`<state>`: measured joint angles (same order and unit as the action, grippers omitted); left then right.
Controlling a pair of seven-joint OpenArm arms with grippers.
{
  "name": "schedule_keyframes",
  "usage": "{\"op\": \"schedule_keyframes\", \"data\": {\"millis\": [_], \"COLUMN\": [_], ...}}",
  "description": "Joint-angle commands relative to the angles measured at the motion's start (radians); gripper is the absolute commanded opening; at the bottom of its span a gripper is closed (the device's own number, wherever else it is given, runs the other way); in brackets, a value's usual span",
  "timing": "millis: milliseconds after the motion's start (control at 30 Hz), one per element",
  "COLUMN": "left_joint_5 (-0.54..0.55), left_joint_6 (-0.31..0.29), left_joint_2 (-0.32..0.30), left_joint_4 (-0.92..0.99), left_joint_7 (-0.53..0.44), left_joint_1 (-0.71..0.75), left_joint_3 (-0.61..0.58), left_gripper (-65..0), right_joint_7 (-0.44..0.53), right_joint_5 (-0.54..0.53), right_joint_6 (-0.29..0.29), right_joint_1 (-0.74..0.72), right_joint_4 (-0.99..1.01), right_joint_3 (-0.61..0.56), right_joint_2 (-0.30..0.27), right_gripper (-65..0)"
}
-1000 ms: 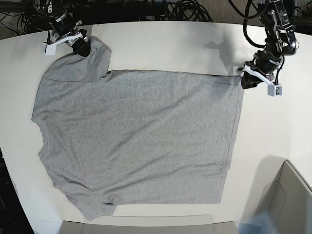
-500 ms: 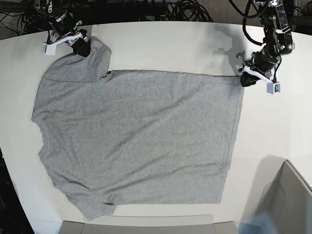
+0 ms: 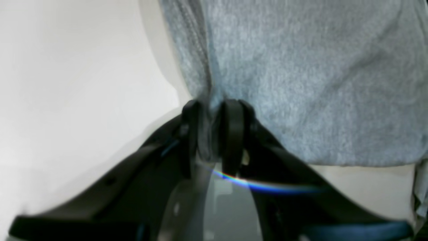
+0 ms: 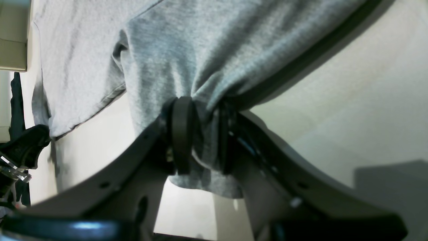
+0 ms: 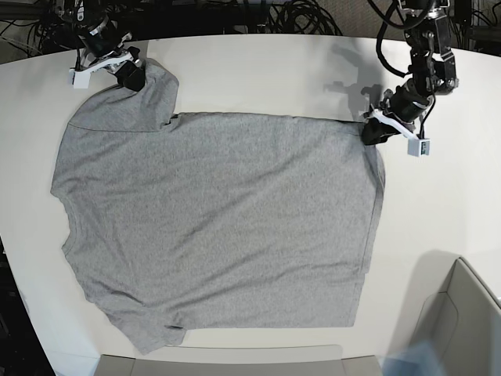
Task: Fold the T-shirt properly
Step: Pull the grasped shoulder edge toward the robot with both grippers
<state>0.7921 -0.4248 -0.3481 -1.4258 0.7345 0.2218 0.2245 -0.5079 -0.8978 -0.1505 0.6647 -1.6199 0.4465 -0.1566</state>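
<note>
The heather-grey T-shirt (image 5: 219,219) lies spread plain side up on the white table (image 5: 274,70). In the base view my left gripper (image 5: 373,133) is at the shirt's top right hem corner, shut on the fabric. The left wrist view shows its black fingers (image 3: 232,134) pinching a bunched fold of the T-shirt (image 3: 301,73). My right gripper (image 5: 133,77) is at the top left, shut on the upper sleeve. In the right wrist view its pads (image 4: 182,134) clamp gathered cloth of the T-shirt (image 4: 200,50), lifted slightly off the table.
A beige box (image 5: 462,321) stands at the bottom right corner and a flat beige panel (image 5: 227,362) lies along the front edge. Black cables (image 5: 258,16) crowd behind the table's far edge.
My left gripper has moved left and slightly down with the hem corner, pushing the shirt's right edge inward. The right gripper has stayed in place on the sleeve.
</note>
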Motion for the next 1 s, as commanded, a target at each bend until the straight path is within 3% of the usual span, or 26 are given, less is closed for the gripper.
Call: {"op": "schedule_keyframes", "data": {"millis": [0,200,267,333,400,733,967], "left_joint_5": [-0.018,-0.018,-0.018,-0.018,-0.018,-0.018,-0.018], "left_joint_6": [0.014,0.014,0.014,0.014,0.014,0.014,0.014], "left_joint_2": [-0.015,-0.009,-0.009,-0.009,-0.009,-0.013,-0.009], "left_joint_4": [0.001,0.047,0.059,0.073,0.078,-0.094,-0.126], "left_joint_7": [0.017,0.006,-0.026,-0.037,-0.039,-0.04,-0.033], "left_joint_1": [-0.015,-0.022,-0.022,-0.022,-0.019,0.1,0.152], "left_joint_3": [0.005,0.002,-0.001,0.005,0.006,0.019,0.109], "left_gripper": [-50.7,-52.3,-58.2,-65.0,-65.0,-65.0,-65.0], "right_joint_7": [-0.073,-0.073,-0.073,-0.073,-0.073,-0.065,-0.073], "right_joint_5": [0.068,0.068,0.07,0.07,0.073,0.075,0.07], "right_joint_6": [0.059,0.059,0.059,0.059,0.059,0.059,0.059], "right_joint_1": [0.02,0.007,-0.003,-0.009,-0.016,0.069,0.137], "right_joint_4": [0.011,0.011,0.011,0.011,0.011,-0.124,-0.227], "right_joint_3": [-0.002,-0.002,-0.002,-0.018,-0.024,-0.015,0.151], "right_joint_2": [-0.004,-0.004,-0.002,-0.002,-0.005,0.004,0.042], "right_gripper": [-50.8,-51.0,-51.9,-57.3,-65.0,-65.0,-65.0]}}
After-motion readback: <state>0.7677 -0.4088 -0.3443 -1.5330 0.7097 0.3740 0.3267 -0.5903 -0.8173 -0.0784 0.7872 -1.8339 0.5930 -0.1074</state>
